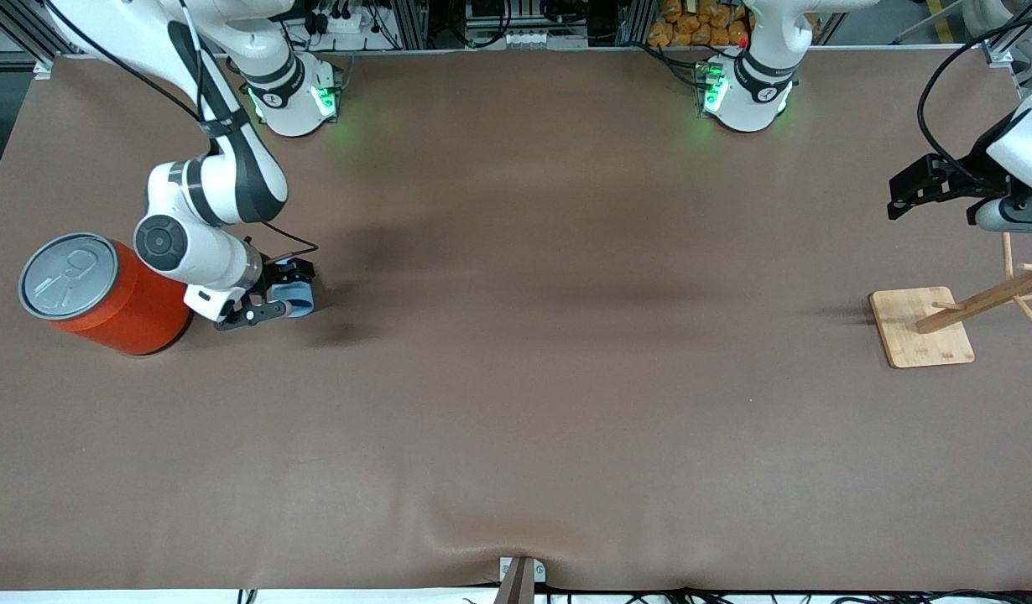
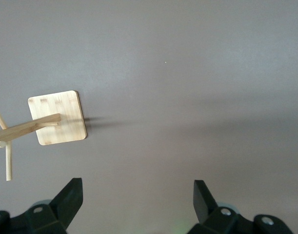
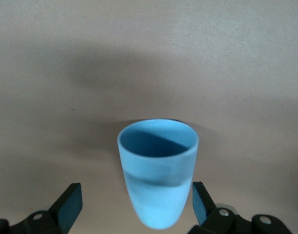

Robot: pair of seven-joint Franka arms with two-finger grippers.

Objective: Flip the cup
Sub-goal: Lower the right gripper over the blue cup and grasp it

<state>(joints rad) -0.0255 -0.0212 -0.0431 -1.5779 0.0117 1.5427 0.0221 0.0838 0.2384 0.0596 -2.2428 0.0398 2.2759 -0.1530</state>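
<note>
**My right jaws stand apart around the lying cup, ready to close**

Toward the right arm's end of the tabletop, just beside the orange can [image 1: 105, 294], the cup [image 1: 298, 298] lies on its side with its mouth pointing away from my right gripper [image 1: 283, 294], whose jaws sit wide on either flank without pinching yet. I judge the best grip is low on the tapered body near the base, squarely centred, closed gently so the light plastic doesn't squirt out, then a lift before turning. My left gripper [image 2: 139, 204] waits, jaws apart, above the wooden stand [image 1: 923, 327] at the other end.
</note>
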